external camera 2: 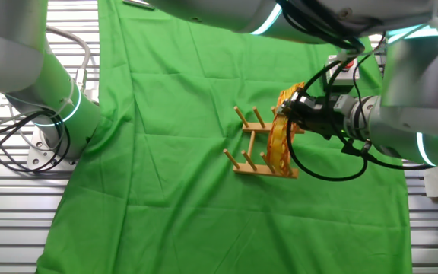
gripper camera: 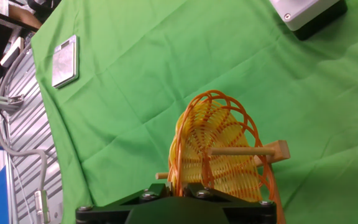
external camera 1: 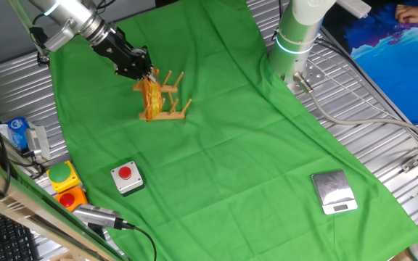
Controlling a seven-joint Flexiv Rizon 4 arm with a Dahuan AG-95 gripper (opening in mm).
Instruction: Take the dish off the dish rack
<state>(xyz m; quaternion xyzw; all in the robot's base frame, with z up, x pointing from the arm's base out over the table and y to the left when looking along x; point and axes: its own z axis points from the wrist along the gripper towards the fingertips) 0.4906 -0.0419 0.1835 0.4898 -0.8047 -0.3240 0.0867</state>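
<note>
Your claw (external camera 1: 145, 72) sits at the top rim of the dish (external camera 1: 149, 98), and in the hand view its black body fills the bottom edge with the woven rim running straight into it. It looks clamped on that rim, though the fingertips themselves are hidden, so you cannot be sure how deep the bite goes.

The dish (external camera 2: 280, 135) stands on edge in the rack (external camera 2: 255, 156), slotted between the pegs at the end nearest the arm. In the hand view a peg (gripper camera: 241, 150) crosses in front of the weave at about 3 o'clock from the dish (gripper camera: 219, 146) centre, so the basket is still caged.

To do this step well, pull along the pegs, straight up out of the slot, not sideways. Any swing toward 3 or 9 o'clock will likely catch the open weave on a dowel and drag the light rack (external camera 1: 169, 98) with it across the cloth (external camera 1: 252, 145). Go slowly at first and watch whether the rack base lifts; if it does, ease back and straighten. Wicker flexes, so expect the rim to bend a little before the dish comes free.
</note>
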